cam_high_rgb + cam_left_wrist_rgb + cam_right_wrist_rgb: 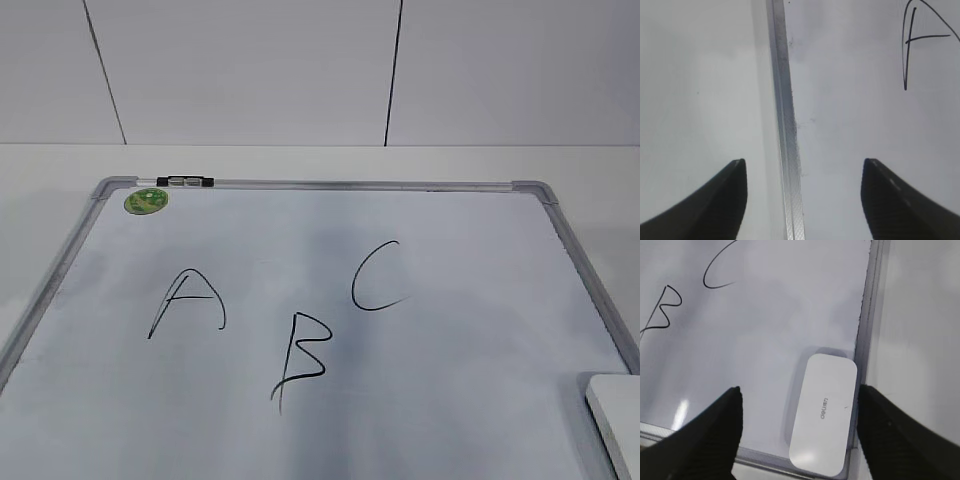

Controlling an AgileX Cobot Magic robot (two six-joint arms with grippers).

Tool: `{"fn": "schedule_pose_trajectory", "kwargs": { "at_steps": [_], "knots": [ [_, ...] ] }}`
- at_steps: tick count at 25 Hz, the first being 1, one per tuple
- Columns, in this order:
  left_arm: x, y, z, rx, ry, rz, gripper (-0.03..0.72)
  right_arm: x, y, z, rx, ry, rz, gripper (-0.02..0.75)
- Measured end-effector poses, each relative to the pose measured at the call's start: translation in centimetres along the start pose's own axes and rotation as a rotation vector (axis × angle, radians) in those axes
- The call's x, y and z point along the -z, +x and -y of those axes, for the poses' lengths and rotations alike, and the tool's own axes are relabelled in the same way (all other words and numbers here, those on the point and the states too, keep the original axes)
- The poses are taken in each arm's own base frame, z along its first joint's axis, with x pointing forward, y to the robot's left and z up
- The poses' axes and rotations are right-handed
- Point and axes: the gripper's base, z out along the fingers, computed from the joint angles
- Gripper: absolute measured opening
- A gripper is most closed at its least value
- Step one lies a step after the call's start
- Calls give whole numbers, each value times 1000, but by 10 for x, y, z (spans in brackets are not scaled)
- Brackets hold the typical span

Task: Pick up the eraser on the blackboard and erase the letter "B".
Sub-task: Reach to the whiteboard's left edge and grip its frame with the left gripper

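Right hand [800, 432]: black fingers spread apart and empty, hovering over the near right corner of the board; no contact with anything, as far as its wrist view shows.
Eraser: the white rounded-rectangular plastic eraser [822, 415] with small grey lettering lies flat on the board in that near right corner, just beside the right frame rail, its near end over the near rail. It lies between the right hand's fingers as seen from the wrist, lower than them.
Left hand [805, 192]: dark fingers apart, holding nothing, above the board's left frame rail, with bare worktop to one side.
Board: the large white dry-erase blackboard with a grey metal frame [560, 225] lies flat on the white worktop [320, 160].
Letter to erase: the thin black angular hand-drawn letter "B" [302, 358] is whole, near the middle, between the black "A" [187, 300] to the left and the curved black "C" [372, 277] farther right.
Far edge: a round green sticker [146, 200] sits in the far left corner.
Progress: nothing done; pick-up and wiping both remain.
Next, as a judgement: lower the right hand and close across the eraser's short width.
View differences: the exterior view shows all three letters but only a sliver of the eraser [618, 420] and neither hand; the right wrist view alone shows the whole eraser and its lettering; the left wrist view shows only rail and part of the "A".
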Motion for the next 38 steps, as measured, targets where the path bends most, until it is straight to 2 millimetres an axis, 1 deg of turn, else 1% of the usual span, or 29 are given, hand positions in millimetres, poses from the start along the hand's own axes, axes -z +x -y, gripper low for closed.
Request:
{"fn": "schedule_pose_trajectory", "kwargs": {
  "at_steps": [4,7,10,15,17,19,21,24,32,35,38],
  "knots": [
    [-6,-2,0,-5,-3,-5,531,0,-7,0,-9,5,78,532],
    [-6,-3,-1,-13,-7,0,531,-1,-7,0,-12,1,70,529],
    [-7,-4,-1,-14,-9,1,531,-12,-8,0,-25,-28,-26,528],
    [-10,-5,-2,-21,-18,6,531,-38,-9,2,4,-59,-232,529],
    [-13,-6,-2,-22,-20,-1,531,-47,-11,3,9,-65,-283,545],
    [-18,-7,-3,-22,-22,-17,531,-55,-12,4,15,-70,-320,576],
    [-24,-8,-3,-20,-23,-33,531,-61,-13,5,23,-74,-347,603],
    [-37,-10,-4,-18,-26,-67,531,-66,-14,6,34,-76,-362,617],
    [-83,-12,-7,-12,-32,-184,531,-67,-14,10,63,-45,-365,617],
    [-94,-12,-7,-5,-31,-207,531,-67,-14,10,64,-45,-365,615],
    [-101,-12,-7,-2,-31,-219,531,-67,-14,10,65,-43,-365,614]
  ]
}}
